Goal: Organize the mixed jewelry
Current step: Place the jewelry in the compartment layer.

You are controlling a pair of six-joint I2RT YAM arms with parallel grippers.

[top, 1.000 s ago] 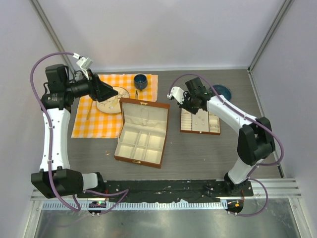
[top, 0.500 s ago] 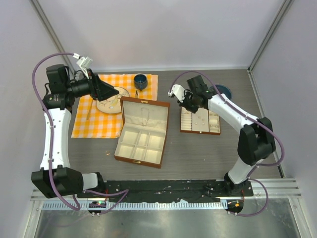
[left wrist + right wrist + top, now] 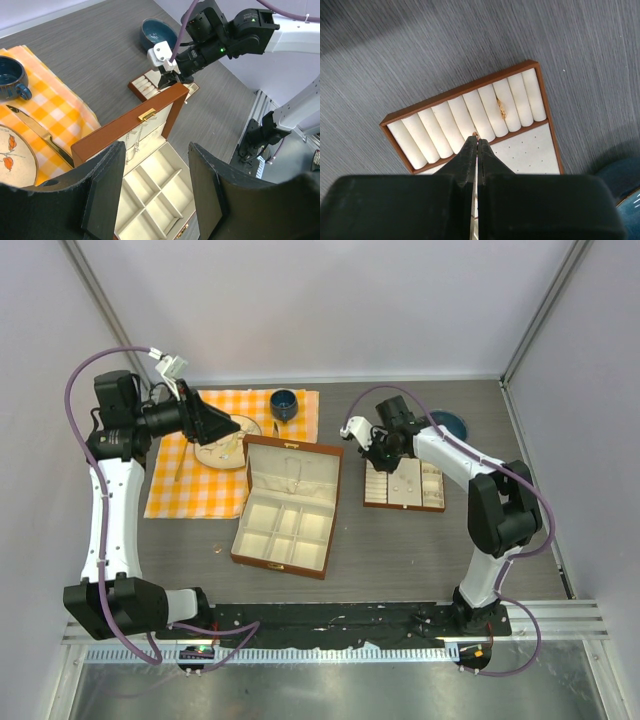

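Motion since a second ago is confined to the right arm: its elbow has been drawn in and raised, so the forearm is seen more steeply from above, while the right claw (image 3: 476, 141) has been kept over the ring tray (image 3: 404, 486) on the bench (image 3: 400, 552), only lowered slightly. This claw is clenched, and a tiny copper-coloured ring (image 3: 475, 133) is pinched at its very tips, over the row of white rolls near the middle of the tray; whether the ring touches the rolls cannot be told. A second ring (image 3: 501, 109) is already seated in a groove between two rolls, a few rolls away. The left arm has not been moved. The left claw (image 3: 156, 150) is held released, grasping nothing, above the plate (image 3: 228, 451) on the checked cloth (image 3: 200, 490), just beside the open brown box (image 3: 287, 515). The silver chain necklace (image 3: 134, 145) is seen hanging against the inside of the box's raised lid.
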